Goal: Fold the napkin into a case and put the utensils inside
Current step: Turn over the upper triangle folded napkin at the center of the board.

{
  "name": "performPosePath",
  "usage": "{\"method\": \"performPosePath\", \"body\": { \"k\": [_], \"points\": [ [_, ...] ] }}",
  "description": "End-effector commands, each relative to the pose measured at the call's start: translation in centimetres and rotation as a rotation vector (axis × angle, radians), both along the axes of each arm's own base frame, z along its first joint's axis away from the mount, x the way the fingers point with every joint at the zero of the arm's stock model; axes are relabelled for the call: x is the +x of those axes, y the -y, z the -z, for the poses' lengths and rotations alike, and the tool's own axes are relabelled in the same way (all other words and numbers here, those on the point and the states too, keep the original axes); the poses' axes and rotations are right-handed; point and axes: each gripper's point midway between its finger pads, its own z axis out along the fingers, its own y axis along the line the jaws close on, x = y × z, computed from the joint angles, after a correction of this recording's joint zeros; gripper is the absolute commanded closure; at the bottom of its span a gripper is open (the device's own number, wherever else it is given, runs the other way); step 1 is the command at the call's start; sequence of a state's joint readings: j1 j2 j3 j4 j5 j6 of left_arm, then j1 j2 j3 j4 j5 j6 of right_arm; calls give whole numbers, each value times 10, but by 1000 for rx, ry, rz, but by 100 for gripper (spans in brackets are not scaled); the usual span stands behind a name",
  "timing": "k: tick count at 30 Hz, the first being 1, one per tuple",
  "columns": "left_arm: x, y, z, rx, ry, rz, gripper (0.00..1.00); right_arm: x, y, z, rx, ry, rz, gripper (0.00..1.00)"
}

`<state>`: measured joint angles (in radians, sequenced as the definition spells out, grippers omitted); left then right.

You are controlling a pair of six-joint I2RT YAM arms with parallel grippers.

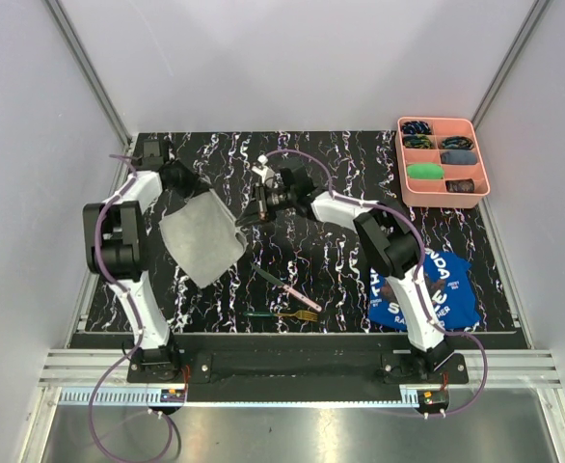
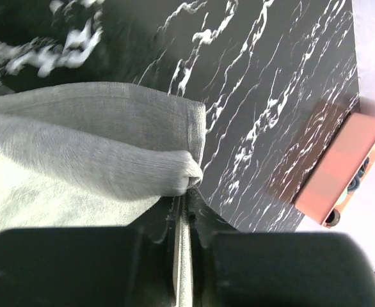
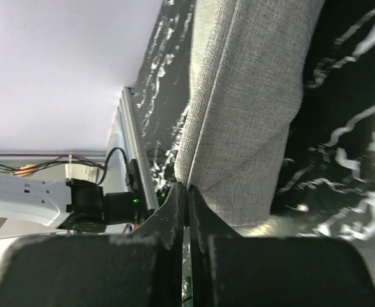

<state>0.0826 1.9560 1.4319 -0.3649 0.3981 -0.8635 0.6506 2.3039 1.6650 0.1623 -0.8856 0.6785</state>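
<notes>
While left and right jaws clamp one napkin (image 1: 203, 241), one knife (image 1: 287, 287), one fork (image 1: 284, 314), on the table (image 1: 340, 280).

The bench (image 1: 340, 280) has a black top with white veins, like marble, and it looks a little glossy. Three plain white walls stand around it: the back wall (image 1: 292, 58), the left wall (image 1: 22, 193) and the right wall (image 1: 552, 193). Where the walls meet, two slanted aluminium posts (image 1: 90, 68) go up from the far corners. Along the near edge there is a ribbed aluminium rail (image 1: 70, 367), and below it a flat grey metal surface (image 1: 292, 434). The light is even and soft, with almost no shadow.
</notes>
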Motion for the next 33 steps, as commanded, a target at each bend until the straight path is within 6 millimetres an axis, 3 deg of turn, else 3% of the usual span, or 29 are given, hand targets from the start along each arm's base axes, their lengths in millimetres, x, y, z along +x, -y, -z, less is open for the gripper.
{"method": "performPosePath", "body": {
  "k": [1,2,3,5,6,7,8,10,11,13,16,17,19,20,23,27,33],
  "points": [
    [82,-28,-49,81,310,-68,88,-30,18,13,-38,-86,-148,97],
    [85,-24,-41,80,298,-50,85,-25,22,19,-54,-92,-133,96],
    [92,-13,-50,89,326,-10,73,-15,28,22,-68,-82,-104,96],
    [92,0,-35,109,261,47,62,2,43,41,-176,-68,-12,84],
    [102,13,-59,156,310,103,54,12,49,44,-219,-45,23,82],
    [94,14,-54,185,249,115,50,19,63,59,-327,-10,68,79],
    [93,14,-64,210,254,123,48,26,70,61,-374,16,103,68],
    [84,9,-82,248,269,111,44,41,88,64,-445,50,165,56],
    [75,7,-108,263,313,101,43,45,93,58,-444,61,177,46],
    [55,6,-108,277,302,107,41,52,103,58,-486,94,196,36],
    [18,14,-117,244,312,139,41,55,105,53,-497,104,182,28],
    [-3,17,-112,218,293,138,41,56,101,52,-488,103,176,27],
    [-20,22,-109,182,308,135,40,54,95,50,-457,84,158,25],
    [-40,23,-98,149,280,120,41,51,89,50,-448,78,143,25],
    [-67,34,-86,88,275,142,41,43,77,53,-443,75,113,23],
    [-87,44,-80,46,269,203,41,28,62,55,-432,64,76,22],
    [-97,49,-72,24,253,223,41,12,50,72,-449,35,42,23]
  ]
}}
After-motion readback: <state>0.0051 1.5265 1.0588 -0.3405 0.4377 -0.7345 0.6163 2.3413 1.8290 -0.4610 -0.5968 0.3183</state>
